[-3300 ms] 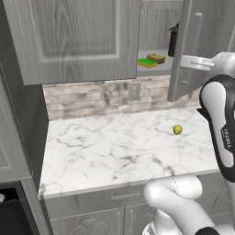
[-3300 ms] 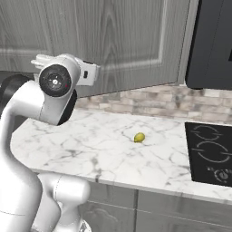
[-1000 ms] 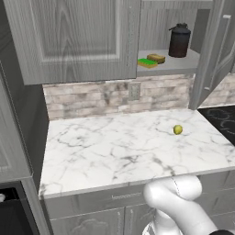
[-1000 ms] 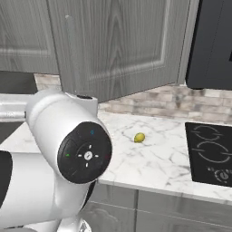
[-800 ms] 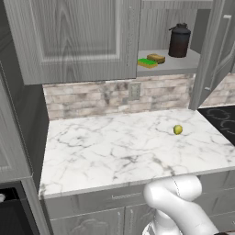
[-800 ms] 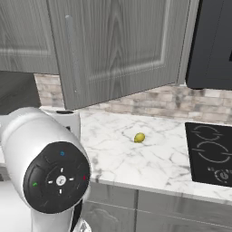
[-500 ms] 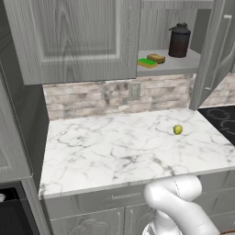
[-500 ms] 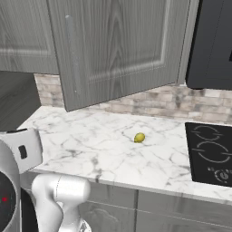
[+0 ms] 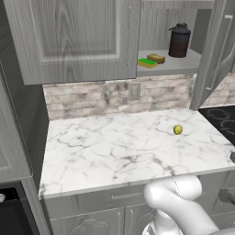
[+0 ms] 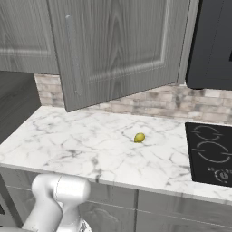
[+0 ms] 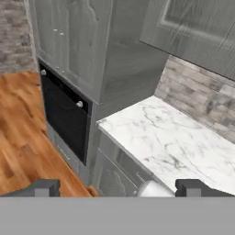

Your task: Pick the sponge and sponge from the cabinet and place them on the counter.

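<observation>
Two sponges sit side by side on the cabinet shelf [image 9: 181, 68], the flat green sponge [image 9: 147, 63] in front and the yellow-brown sponge [image 9: 156, 58] just behind, beside a dark canister [image 9: 179, 41]. The open door [image 10: 120, 47] leaves them reachable. The gripper [image 11: 117, 187], jaws spread wide and empty, points toward the oven side, well away from them. A lemon [image 9: 177, 130] lies on the marble bench [image 9: 114, 147]; nothing is moved yet
</observation>
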Robot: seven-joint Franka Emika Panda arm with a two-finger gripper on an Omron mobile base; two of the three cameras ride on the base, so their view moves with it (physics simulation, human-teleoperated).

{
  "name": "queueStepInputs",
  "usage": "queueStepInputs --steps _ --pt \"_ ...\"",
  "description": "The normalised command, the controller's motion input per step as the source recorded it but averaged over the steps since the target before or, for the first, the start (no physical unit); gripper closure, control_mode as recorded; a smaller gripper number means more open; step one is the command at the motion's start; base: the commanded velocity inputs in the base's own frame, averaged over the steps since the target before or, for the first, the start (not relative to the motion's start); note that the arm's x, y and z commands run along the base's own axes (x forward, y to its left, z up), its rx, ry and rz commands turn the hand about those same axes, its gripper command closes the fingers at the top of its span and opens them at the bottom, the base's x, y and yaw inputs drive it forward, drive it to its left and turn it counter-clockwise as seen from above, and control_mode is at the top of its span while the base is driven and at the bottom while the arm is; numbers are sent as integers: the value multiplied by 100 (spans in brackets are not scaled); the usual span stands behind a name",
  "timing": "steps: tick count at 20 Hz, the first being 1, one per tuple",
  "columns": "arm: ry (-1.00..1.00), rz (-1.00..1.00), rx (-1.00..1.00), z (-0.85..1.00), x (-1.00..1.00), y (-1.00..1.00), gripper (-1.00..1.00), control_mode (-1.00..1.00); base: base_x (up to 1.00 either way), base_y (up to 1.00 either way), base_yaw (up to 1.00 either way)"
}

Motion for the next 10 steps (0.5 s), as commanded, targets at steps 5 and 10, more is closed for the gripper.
queueStepInputs --steps 5,10 --pt "-7 -15 -16 3 31 24 -100 -100 0 0 0" --pt "-5 -12 -5 11 35 -9 -100 -100 0 0 0"
